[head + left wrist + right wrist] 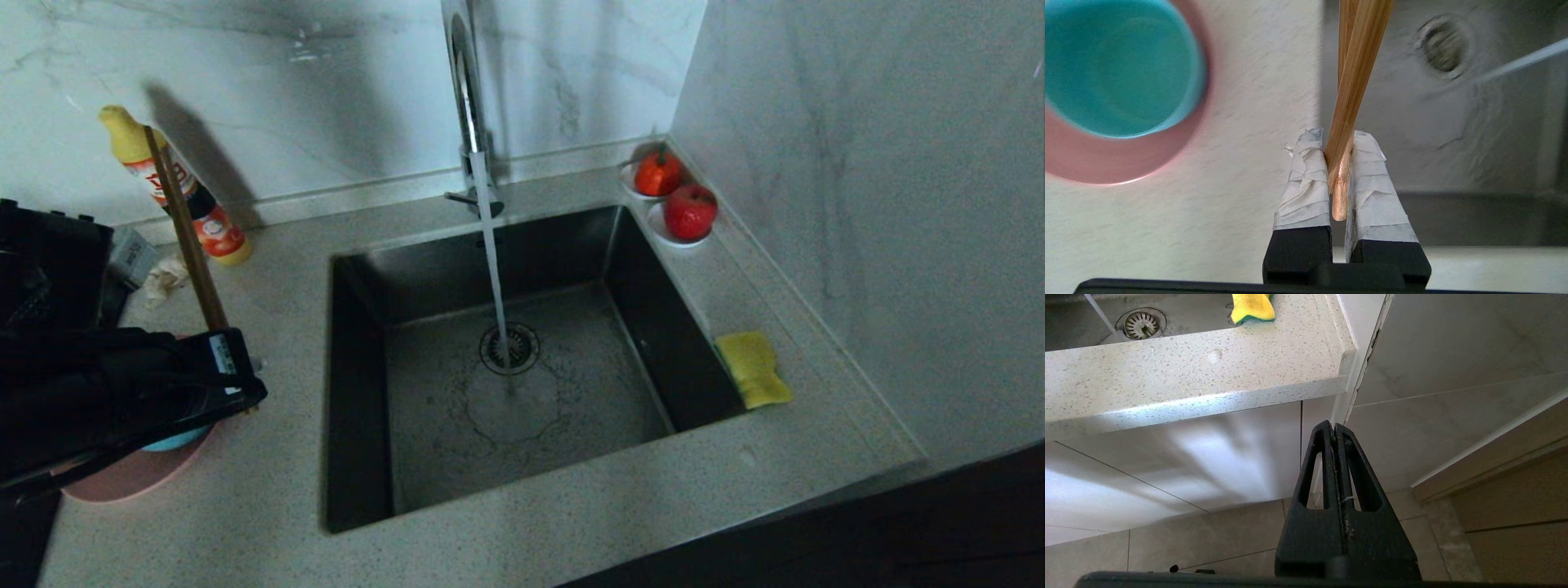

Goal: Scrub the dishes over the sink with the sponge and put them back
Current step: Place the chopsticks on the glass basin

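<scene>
The chopsticks (1351,77) are clamped by their lower ends between the taped fingers (1306,183) of the left gripper (1338,134), whose jaws are drawn almost together, with only the width of the two sticks left between them. In the head view the sticks are seen rising at a slant from that gripper above the worktop (277,474), to the left of the sink (522,359), with their free ends up near a yellow-capped bottle (175,188) by the wall. They are presumably held by one end so that most of their length is left bare for scrubbing and can be carried under the water stream (494,269), which is running from the faucet (467,106) down to the drain. The pink plate (1126,163) is left on the worktop below and beside the left gripper, with the teal bowl (1118,65) resting on it; both appear to be waiting their turn, close to the basin. The sponge (753,369) lies at the sink's right rim, well apart from the chopsticks and on the side of the right arm, presumably so that it can be taken up by that arm. The right gripper (1334,428) is parked low beyond the worktop's front edge, its fingers pressed fully together on nothing. Two red fruits (676,196) on small saucers stand at the back right corner, apart from the work.
</scene>
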Available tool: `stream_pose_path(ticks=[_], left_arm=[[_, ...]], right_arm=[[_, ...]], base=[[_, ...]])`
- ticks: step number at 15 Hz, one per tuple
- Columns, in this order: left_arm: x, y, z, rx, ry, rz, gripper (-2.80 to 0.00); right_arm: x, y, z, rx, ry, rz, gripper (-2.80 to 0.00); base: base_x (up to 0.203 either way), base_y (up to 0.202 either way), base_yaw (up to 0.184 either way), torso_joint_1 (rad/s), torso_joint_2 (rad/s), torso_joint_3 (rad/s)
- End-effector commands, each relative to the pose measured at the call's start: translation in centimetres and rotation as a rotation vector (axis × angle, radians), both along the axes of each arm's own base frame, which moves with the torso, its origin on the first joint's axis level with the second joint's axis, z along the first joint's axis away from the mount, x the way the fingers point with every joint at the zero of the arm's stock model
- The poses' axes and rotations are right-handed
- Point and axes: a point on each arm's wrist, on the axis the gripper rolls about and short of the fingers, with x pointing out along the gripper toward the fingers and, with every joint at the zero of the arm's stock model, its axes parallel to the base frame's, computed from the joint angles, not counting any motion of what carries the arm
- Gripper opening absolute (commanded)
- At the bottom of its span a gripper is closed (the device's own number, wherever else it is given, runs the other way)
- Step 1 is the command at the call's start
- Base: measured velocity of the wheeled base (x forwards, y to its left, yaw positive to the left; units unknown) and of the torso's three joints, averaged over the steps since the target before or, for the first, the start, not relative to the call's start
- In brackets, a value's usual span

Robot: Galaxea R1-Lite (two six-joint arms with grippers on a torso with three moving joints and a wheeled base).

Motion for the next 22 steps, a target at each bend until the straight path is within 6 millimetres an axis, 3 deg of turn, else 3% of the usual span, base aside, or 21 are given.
stream_pose_path(ticks=[1,7,11,13,18,22], left_arm=[[-0.2,-0.1,1.2,-0.072,-0.123,0.011,-2.80],[-1.6,0.7,6.4,-0.038,-0.297,0.068,-2.80],[-2.8,2.6,9.7,0.077,-0.416,0.162,-2.80],[-2.0,5.3,11.0,0.106,-0.449,0.295,-2.80],[-1.2,12.8,13.5,0.233,-0.551,0.420,-2.80],[-0.3,17.0,13.4,0.430,-0.666,0.537,-2.80]], right_arm=[[0.0,0.0,0.0,0.000,0.001,0.001,-2.80],[0.0,0.0,0.0,0.000,0.001,0.001,-2.80],[0.0,0.0,0.0,0.000,0.001,0.001,-2.80],[0.0,0.0,0.0,0.000,0.001,0.001,-2.80],[0.0,0.0,0.0,0.000,0.001,0.001,-2.80],[0.0,0.0,0.0,0.000,0.001,0.001,-2.80]], base=[[0.000,0.000,0.000,0.000,0.00,0.000],[0.000,0.000,0.000,0.000,0.00,0.000],[0.000,0.000,0.000,0.000,0.00,0.000],[0.000,0.000,0.000,0.000,0.00,0.000],[0.000,0.000,0.000,0.000,0.00,0.000],[0.000,0.000,0.000,0.000,0.00,0.000]])
